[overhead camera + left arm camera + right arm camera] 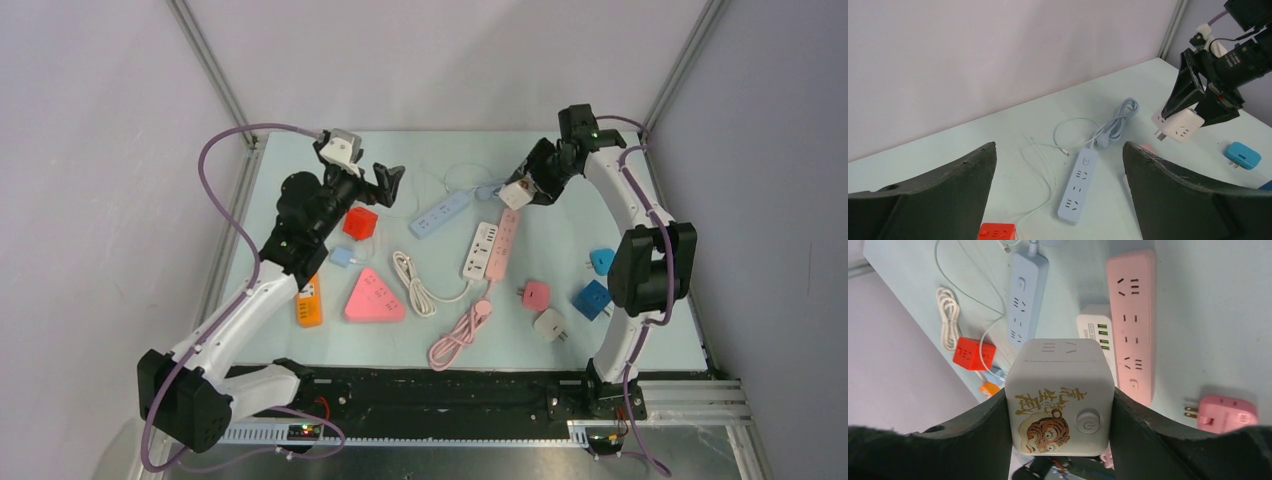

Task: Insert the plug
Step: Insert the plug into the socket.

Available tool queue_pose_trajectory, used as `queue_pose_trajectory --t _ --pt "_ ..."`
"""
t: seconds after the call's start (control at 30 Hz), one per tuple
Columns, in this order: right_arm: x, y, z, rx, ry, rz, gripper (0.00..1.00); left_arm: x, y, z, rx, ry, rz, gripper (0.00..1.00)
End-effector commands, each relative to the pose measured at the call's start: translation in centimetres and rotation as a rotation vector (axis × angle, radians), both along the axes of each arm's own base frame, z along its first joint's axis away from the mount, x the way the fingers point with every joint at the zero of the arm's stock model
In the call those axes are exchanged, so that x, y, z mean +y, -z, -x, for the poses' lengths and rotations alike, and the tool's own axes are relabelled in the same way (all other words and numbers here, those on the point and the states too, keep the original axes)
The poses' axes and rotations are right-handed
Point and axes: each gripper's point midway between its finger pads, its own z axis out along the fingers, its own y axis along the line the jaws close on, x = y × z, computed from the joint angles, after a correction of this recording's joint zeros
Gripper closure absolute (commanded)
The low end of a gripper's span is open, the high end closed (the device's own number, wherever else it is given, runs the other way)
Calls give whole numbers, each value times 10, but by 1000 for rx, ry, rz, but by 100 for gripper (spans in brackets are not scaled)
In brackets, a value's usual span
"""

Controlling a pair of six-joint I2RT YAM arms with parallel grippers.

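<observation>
My right gripper (520, 190) is shut on a white cube plug (1060, 395) with a tiger picture and a power button. It holds the cube in the air above the far end of the pink power strip (502, 243). The cube (1178, 124) and its prongs show in the left wrist view, clear of the table. The pink strip (1132, 315) lies below it, beside a white strip (1095, 329) and a blue strip (1024, 297). My left gripper (375, 178) is open and empty, hovering near the blue strip (1078, 183).
A red cube socket (360, 222), a pink triangular socket (374, 297), an orange adapter (309, 301), a coiled white cable (415, 283) and a pink cable (458, 335) lie mid-table. Pink (536, 294), white (550, 324) and two blue adapters (592, 298) lie at the right.
</observation>
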Motion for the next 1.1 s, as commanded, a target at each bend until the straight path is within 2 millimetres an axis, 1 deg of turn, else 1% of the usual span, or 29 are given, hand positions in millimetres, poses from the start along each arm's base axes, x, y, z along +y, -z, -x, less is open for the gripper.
queue_pose_trajectory --t 0.0,0.13,0.23,0.27,0.37,0.53,0.7,0.8,0.93,1.07 --pt "-7 -19 -6 -114 -143 113 100 4 -15 7 -51 2 24 0" --pt "-15 -7 -11 -126 -203 216 100 5 -14 7 -52 2 18 0" --pt "-14 -3 -15 -147 -236 262 100 5 -13 8 -51 4 18 0" --pt "-16 2 -17 -146 -243 287 100 4 -12 8 -49 7 16 0" --pt "-11 10 -18 -147 -277 331 100 3 -9 9 -43 9 16 0" --pt "-1 29 -20 -138 -327 406 100 3 -8 6 -41 10 13 0" --pt "-5 46 -26 -123 -345 473 100 1 -9 4 -43 11 8 0" --pt "-5 52 -25 -110 -351 482 100 1 -7 2 -39 9 8 0" --pt "-13 61 -28 -106 -355 529 100 0 -6 1 -35 12 7 0" --pt "-16 60 -37 -131 -353 548 100 -1 -4 -1 -30 9 4 0"
